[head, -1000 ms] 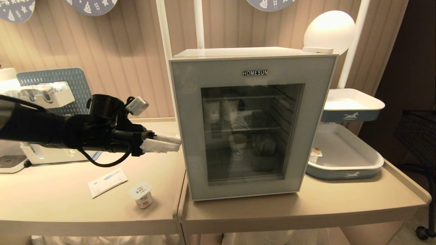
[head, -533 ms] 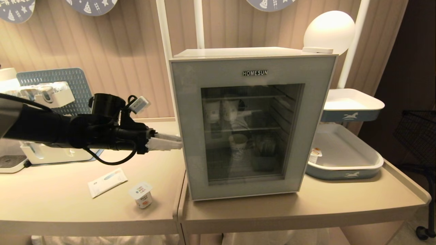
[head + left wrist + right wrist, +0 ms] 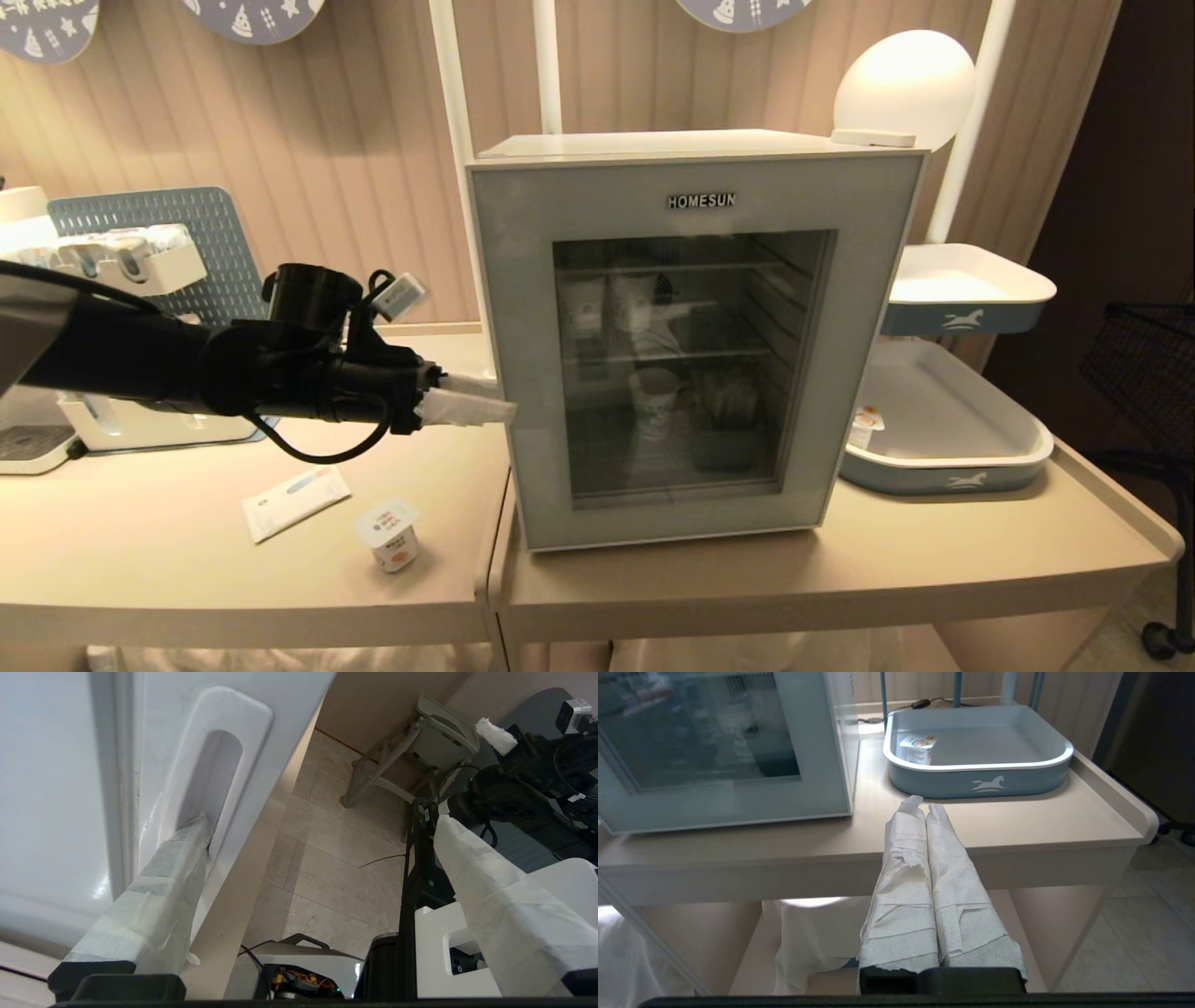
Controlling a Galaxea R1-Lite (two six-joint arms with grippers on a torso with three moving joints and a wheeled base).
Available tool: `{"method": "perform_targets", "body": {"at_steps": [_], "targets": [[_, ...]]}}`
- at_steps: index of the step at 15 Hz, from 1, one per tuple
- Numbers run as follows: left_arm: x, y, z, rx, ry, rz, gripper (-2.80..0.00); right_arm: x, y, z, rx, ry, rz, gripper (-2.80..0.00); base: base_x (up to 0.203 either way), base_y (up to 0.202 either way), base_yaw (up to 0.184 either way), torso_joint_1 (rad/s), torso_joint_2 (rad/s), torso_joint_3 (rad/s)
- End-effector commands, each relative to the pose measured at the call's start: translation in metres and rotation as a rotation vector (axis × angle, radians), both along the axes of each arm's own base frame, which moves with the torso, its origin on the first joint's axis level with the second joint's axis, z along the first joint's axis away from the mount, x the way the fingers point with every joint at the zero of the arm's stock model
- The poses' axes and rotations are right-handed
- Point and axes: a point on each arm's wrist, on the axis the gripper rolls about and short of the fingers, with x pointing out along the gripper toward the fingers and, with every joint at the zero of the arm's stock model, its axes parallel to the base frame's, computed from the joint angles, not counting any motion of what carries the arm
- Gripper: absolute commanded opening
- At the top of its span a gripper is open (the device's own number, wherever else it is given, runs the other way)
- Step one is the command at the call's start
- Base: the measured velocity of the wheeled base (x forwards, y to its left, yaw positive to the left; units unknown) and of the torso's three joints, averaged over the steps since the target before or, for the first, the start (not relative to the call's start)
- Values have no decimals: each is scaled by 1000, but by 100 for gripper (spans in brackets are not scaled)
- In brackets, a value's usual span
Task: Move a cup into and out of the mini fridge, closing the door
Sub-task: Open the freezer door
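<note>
The mini fridge (image 3: 691,336) stands on the surface (image 3: 840,569) with its door (image 3: 523,280) shut. The left gripper (image 3: 485,399) is at the fridge's left side, fingers (image 3: 159,905) spread wide, one tip inside the recessed side handle (image 3: 210,779). The cup (image 3: 389,534) sits upright on the surface in front of the left arm, beside a flat sachet (image 3: 295,502). The right gripper (image 3: 924,807), fingers pressed together and empty, hangs before the surface near a blue tray (image 3: 980,777).
</note>
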Motion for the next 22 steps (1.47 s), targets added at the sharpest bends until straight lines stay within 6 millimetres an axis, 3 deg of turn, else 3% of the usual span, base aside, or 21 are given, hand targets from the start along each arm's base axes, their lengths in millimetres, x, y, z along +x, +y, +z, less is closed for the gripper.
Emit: {"method": "perform_targets", "body": {"at_steps": [1, 7, 14, 16, 17, 22], "targets": [[-10, -7, 4, -11, 6, -36, 0, 0, 0, 0, 0, 0, 2, -280, 0, 0, 0, 0, 0, 0], [-54, -15, 15, -11, -7, -93, 0, 0, 0, 0, 0, 0, 3, -280, 0, 0, 0, 0, 0, 0], [-143, -8, 40, -28, -85, -157, 0, 0, 0, 0, 0, 0, 2, -280, 0, 0, 0, 0, 0, 0], [-163, -3, 31, -12, -73, -147, 0, 0, 0, 0, 0, 0, 3, -280, 0, 0, 0, 0, 0, 0], [-161, 0, 28, 12, -64, -103, -280, 0, 0, 0, 0, 0, 2, -280, 0, 0, 0, 0, 0, 0], [-95, -1, -1, 131, 18, 73, -280, 0, 0, 0, 1, 0, 2, -280, 0, 0, 0, 0, 0, 0]]}}
